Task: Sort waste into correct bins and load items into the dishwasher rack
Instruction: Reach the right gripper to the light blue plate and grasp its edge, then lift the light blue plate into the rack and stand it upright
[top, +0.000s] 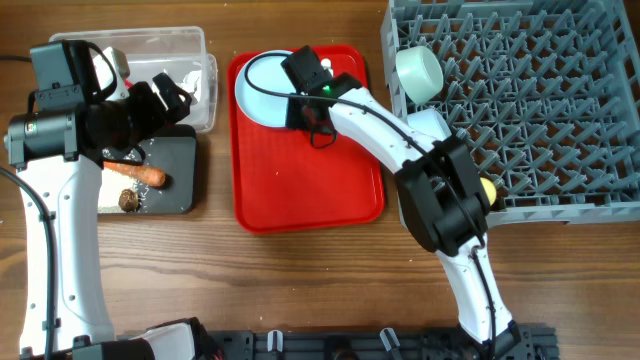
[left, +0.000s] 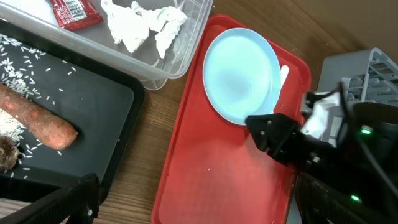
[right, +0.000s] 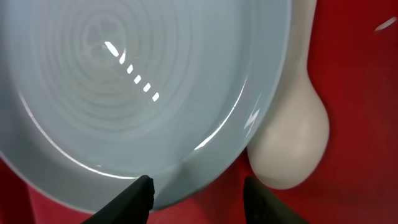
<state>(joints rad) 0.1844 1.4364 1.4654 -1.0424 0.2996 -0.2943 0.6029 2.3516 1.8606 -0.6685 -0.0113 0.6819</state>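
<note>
The pale blue plate (top: 262, 85) lies on the red serving tray (top: 300, 190), with the white spoon (right: 292, 134) beside its rim. My right gripper (right: 198, 186) is open just above the plate's rim (right: 124, 74), one finger over the plate and one near the spoon. My left gripper (top: 165, 95) is open and empty over the near edge of the clear tub (top: 195, 45). The tub holds a red wrapper (left: 71, 12) and crumpled white paper (left: 146, 25). The black tray (top: 180, 150) holds the carrot (top: 140, 174), rice grains (left: 22, 62) and a brown lump (top: 128, 201). The grey rack (top: 540, 100) holds a mint bowl (top: 420, 72) and a yellow cup (top: 488, 188).
The red tray lies between the black tray and the rack. A second pale item (top: 425, 125) sits in the rack under my right arm. Bare wooden table (top: 300, 280) lies in front of the trays.
</note>
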